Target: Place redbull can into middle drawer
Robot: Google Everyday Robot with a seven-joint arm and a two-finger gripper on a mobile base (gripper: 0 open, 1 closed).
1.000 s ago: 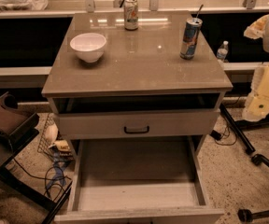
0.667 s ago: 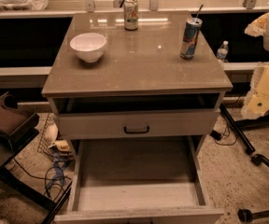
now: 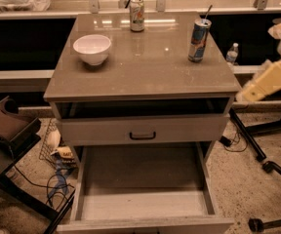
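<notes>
Camera view: the redbull can stands upright at the right of the cabinet top, untouched. The middle drawer sits pulled open below. The gripper hangs beside the cabinet's right edge, well apart from the can; it is open. The reach is likely just starting, so next comes closing in on the can.

My gripper hangs beside the right edge of the cabinet top, well apart from the redbull can, which stands upright near that top's right side. A white bowl and a green-and-orange can stand there too. Below, the middle drawer sits pulled open.
</notes>
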